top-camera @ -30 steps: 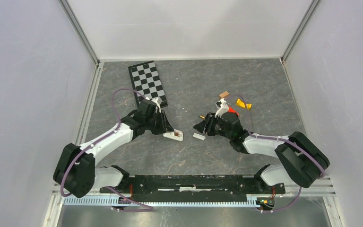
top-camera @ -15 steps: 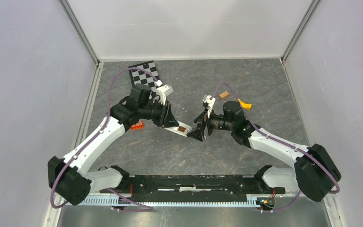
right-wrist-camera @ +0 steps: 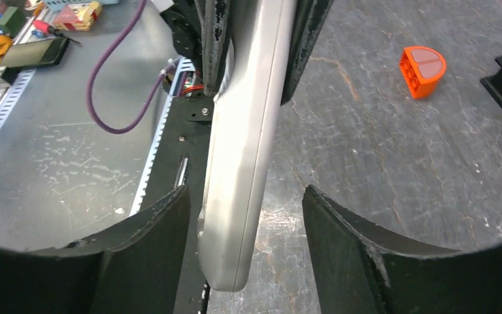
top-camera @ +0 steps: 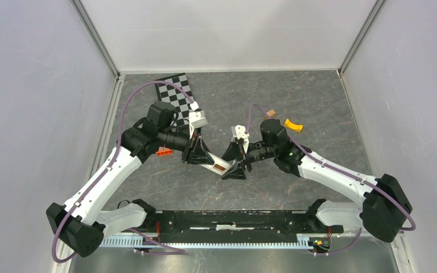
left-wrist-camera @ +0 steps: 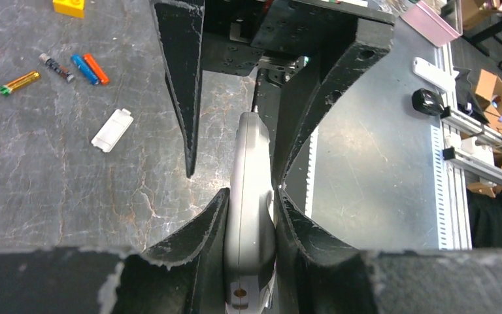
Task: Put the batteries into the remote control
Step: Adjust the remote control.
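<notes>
My left gripper (left-wrist-camera: 251,193) is shut on the grey remote control (left-wrist-camera: 251,163) and holds it above the table; it shows in the top view (top-camera: 205,156) too. My right gripper (right-wrist-camera: 245,193) is open, its fingers (right-wrist-camera: 340,242) on either side of the remote's (right-wrist-camera: 248,131) free end, apart from it. In the top view the right gripper (top-camera: 236,165) meets the remote (top-camera: 219,166) mid-table. The batteries lie on the table in the left wrist view: gold (left-wrist-camera: 19,82), dark (left-wrist-camera: 57,68), blue (left-wrist-camera: 83,69), orange (left-wrist-camera: 96,68). A white battery cover (left-wrist-camera: 112,130) lies near them.
An orange block (top-camera: 162,152) lies under the left arm and shows in the right wrist view (right-wrist-camera: 421,70). A yellow block (top-camera: 293,125) and a brown block (top-camera: 271,113) lie behind the right arm. A checkerboard (top-camera: 176,94) is at the back left.
The left gripper has lifted the remote off the table and turned it toward the right arm. The right gripper has swung in, and its open jaws now straddle the remote's end.
</notes>
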Robot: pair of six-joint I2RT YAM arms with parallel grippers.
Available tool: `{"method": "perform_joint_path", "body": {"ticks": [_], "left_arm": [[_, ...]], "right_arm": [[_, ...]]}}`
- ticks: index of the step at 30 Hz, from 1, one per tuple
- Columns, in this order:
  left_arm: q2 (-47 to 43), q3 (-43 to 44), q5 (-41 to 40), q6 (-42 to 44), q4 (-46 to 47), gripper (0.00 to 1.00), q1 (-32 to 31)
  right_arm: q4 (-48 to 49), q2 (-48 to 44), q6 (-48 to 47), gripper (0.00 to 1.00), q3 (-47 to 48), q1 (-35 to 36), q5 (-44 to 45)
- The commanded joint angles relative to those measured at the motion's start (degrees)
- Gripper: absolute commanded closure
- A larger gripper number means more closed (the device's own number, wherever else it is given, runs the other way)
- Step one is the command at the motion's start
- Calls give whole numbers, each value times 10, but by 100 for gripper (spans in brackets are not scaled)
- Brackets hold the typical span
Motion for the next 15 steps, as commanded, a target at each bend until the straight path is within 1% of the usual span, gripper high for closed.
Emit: {"method": "perform_joint_path", "body": {"ticks": [1,3,4,5,6,7,9,10,12,15], "left_arm": [[-15,34,58,58,-16,94,-2],[-17,42,59,56,-18,89,-2],[-18,47,59,53,-17,82,-2],[-19,50,57,45,-14,71,-2],[-24,52,48,24,-1,63,-2],[-29,51,30,-2,16,50,-2],[-45,37,-32,-85,80,35,-2],[-55,29,-45,-114,106,31,-2],[-71,11,-70,-182,162,28,-2],[-98,-29,-119,-315,275,26,-1]], "right_arm": [[-5,-6,-1,40,38,11,-32],[0,4,12,56,46,12,-38],[15,7,33,66,47,12,-39],[31,9,57,75,46,12,-39],[50,10,76,81,43,12,-41],[69,8,93,85,40,12,-37],[124,-4,142,88,22,12,-17],[147,-14,165,88,14,11,-6],[196,-35,211,88,-3,10,25],[317,-66,306,88,-39,10,75]]}}
